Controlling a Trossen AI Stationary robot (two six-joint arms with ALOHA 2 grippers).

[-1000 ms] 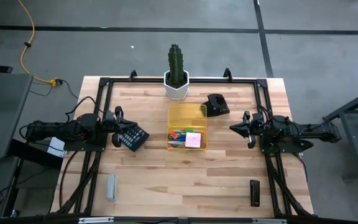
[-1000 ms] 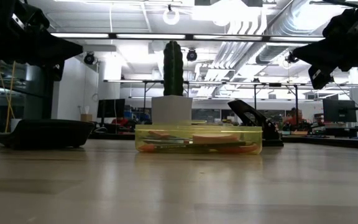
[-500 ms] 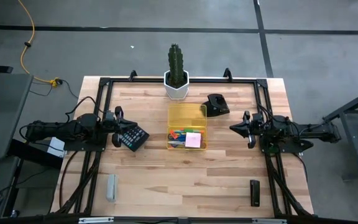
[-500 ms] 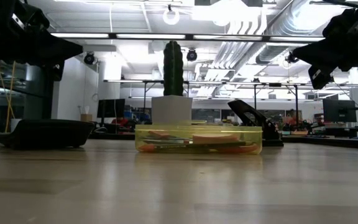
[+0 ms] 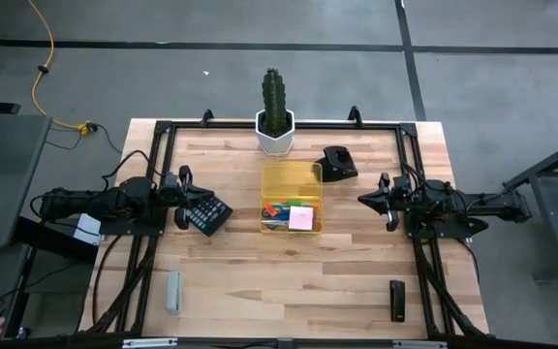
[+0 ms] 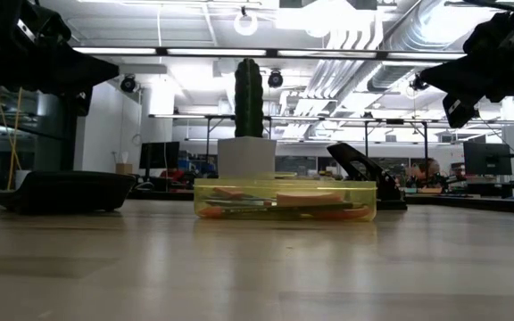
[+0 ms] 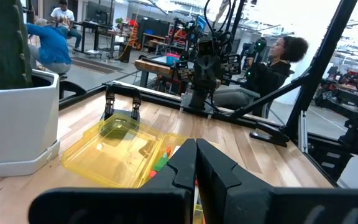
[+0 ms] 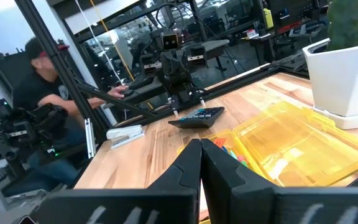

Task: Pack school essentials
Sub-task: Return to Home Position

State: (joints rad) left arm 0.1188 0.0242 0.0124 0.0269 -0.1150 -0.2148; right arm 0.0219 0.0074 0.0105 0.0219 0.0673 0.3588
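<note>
A clear yellow box [image 5: 292,197] [image 6: 284,200] lies at the table's middle with its lid open toward the far edge. In its near half lie a pink sticky-note pad [image 5: 301,217] and small green, red and blue pieces [image 5: 277,210]; I cannot tell scissors or pencil apart among them. My left gripper [image 5: 184,186] [image 7: 196,157] hangs shut above the table, left of the box. My right gripper [image 5: 384,201] [image 8: 201,155] hangs shut to the box's right. Both point at the box and hold nothing.
A cactus in a white pot [image 5: 275,111] stands at the far edge behind the box. A black hole punch [image 5: 337,163] sits right of the lid, a calculator [image 5: 207,213] below my left gripper, a grey stapler [image 5: 173,291] near left, a black piece [image 5: 396,300] near right.
Both arms and all the things on the table have kept still. A person's hand has come into the high view's lower left corner, off the table.
</note>
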